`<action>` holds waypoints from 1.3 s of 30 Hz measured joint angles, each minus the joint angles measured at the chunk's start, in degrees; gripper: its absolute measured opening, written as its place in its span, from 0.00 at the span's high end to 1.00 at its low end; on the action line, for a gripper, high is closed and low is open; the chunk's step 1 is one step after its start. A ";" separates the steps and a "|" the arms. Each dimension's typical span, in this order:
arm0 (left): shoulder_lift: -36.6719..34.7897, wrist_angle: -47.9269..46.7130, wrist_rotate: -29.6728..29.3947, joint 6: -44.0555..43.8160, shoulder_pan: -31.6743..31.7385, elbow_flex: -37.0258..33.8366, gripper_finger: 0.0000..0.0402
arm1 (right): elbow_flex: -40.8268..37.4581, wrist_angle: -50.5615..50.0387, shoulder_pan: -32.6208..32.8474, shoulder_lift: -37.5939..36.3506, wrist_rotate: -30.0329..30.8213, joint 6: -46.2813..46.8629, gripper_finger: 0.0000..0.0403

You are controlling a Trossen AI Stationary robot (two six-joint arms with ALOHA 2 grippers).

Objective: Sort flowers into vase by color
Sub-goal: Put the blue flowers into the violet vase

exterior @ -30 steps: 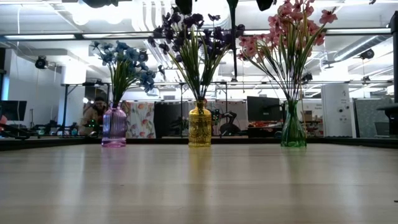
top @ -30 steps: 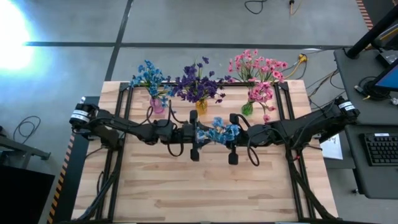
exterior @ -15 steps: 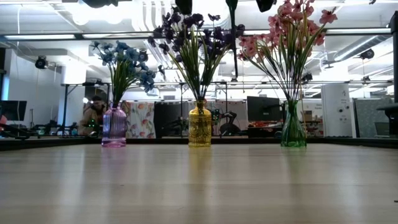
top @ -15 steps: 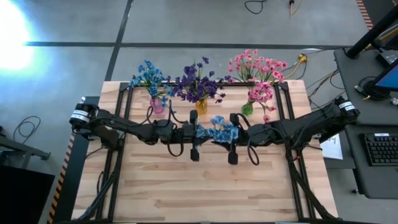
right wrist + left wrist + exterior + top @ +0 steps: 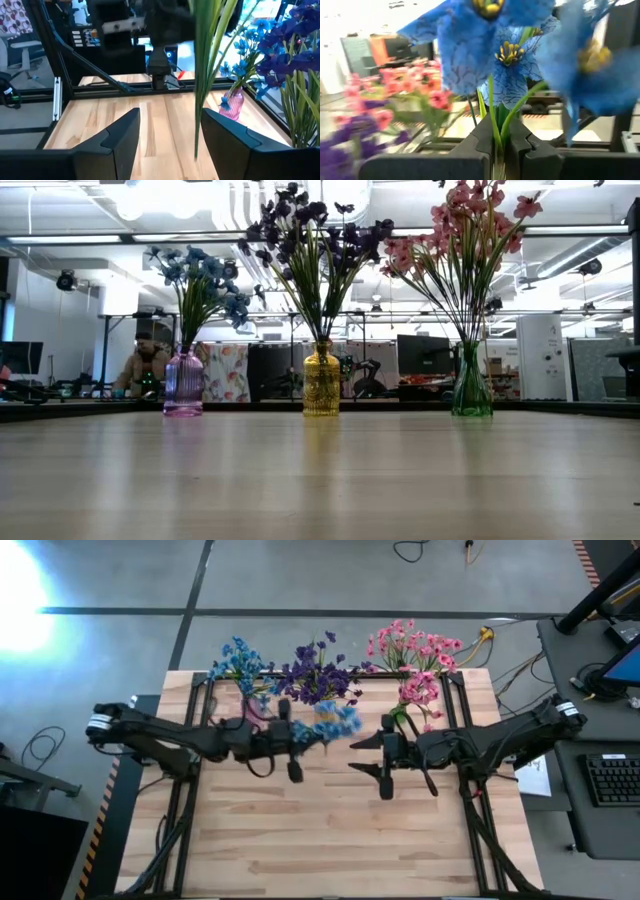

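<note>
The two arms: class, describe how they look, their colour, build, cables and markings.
Both the left arm and right arm are dark, slim and jointed, with black cables looping alongside. Each has a white-banded joint at its outer end. Each hand has two dark, blocky fingers.

Flowers: three sorted bunches standing in vases, one blue sprig aloft in the left end effector.

A blue bunch point(image 5: 200, 275) stands upright in a pink-purple vase point(image 5: 183, 383), a dark purple bunch point(image 5: 310, 240) in a yellow vase point(image 5: 321, 381), and a pink bunch point(image 5: 462, 235) in a green vase point(image 5: 471, 383); the three vases stand in a row along the far edge of the tabletop point(image 5: 320, 475), well apart, stems fanning outward. A separate blue sprig point(image 5: 335, 722) is held above the tabletop, near the purple bunch; its thin green stems point(image 5: 496, 130) are pinched between the closed fingers of the left end effector point(image 5: 498, 150), blossoms point(image 5: 512, 60) open with yellow centres.
</note>
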 joint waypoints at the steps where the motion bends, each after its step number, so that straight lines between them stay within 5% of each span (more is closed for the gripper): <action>1: -1.70 -2.06 -0.98 0.05 0.00 0.00 1.00 | 0.00 -0.05 0.00 -0.12 0.03 -0.04 0.50; 5: -9.07 -9.56 -6.90 1.05 -0.18 -0.02 1.00 | 0.00 -0.32 0.00 0.03 0.09 -0.29 0.50; 10: -18.05 -20.57 -23.16 2.65 -0.31 -0.02 1.00 | 0.00 -0.61 0.00 1.43 0.96 -0.59 0.50; 22: -30.37 -35.67 -37.44 2.35 -1.14 -0.96 1.00 | 0.00 -0.48 -0.62 2.90 1.10 -1.33 0.50; 30: -35.04 -32.39 -39.55 -0.08 -1.14 -9.61 1.00 | 0.00 -0.44 -0.87 2.90 1.12 -1.96 0.50; 39: -37.36 -12.63 -49.24 9.13 -1.13 -21.14 1.00 | 0.00 -0.48 -0.87 2.90 1.09 -2.05 0.50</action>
